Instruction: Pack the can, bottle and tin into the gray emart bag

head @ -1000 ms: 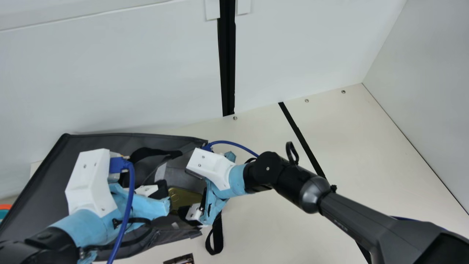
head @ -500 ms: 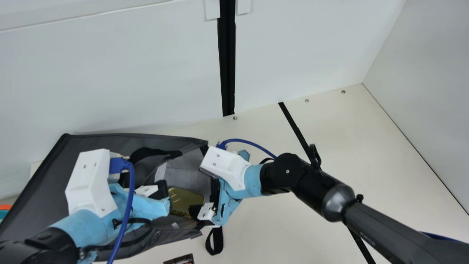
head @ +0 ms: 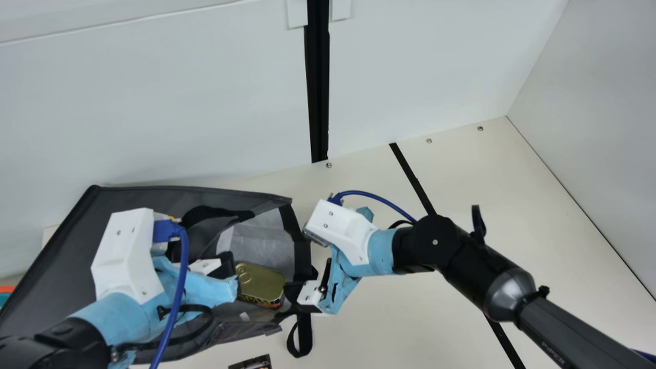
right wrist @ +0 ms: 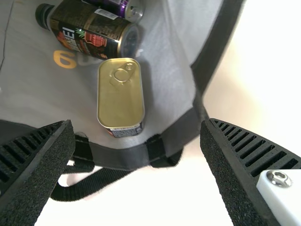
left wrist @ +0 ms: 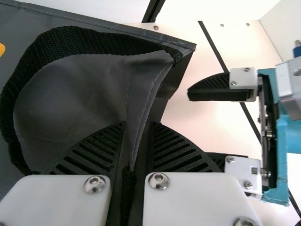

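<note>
In the main view my left gripper (head: 225, 277) is over the gray bag (head: 51, 256), and my right gripper (head: 307, 266) stands off the bag's mouth. The gold-lidded tin (head: 261, 282) lies just inside that mouth. The left wrist view has my left gripper (left wrist: 136, 141) closed on a fold of the bag (left wrist: 84, 89). In the right wrist view my right gripper (right wrist: 136, 150) is open with nothing between its fingers; beyond it the tin (right wrist: 121, 94), the dark bottle (right wrist: 89, 30) and part of a purple can (right wrist: 127, 7) rest in the bag (right wrist: 37, 99).
A black strap loop (head: 304, 335) hangs from the bag's mouth onto the cream table (head: 389, 318). A dark printed item (head: 251, 363) lies at the main view's bottom edge. White walls (head: 154, 102) rise behind, and another at the right.
My right gripper has drawn back to the right, away from the tin and out of the bag's mouth, uncovering the tin. My left gripper has kept still.
</note>
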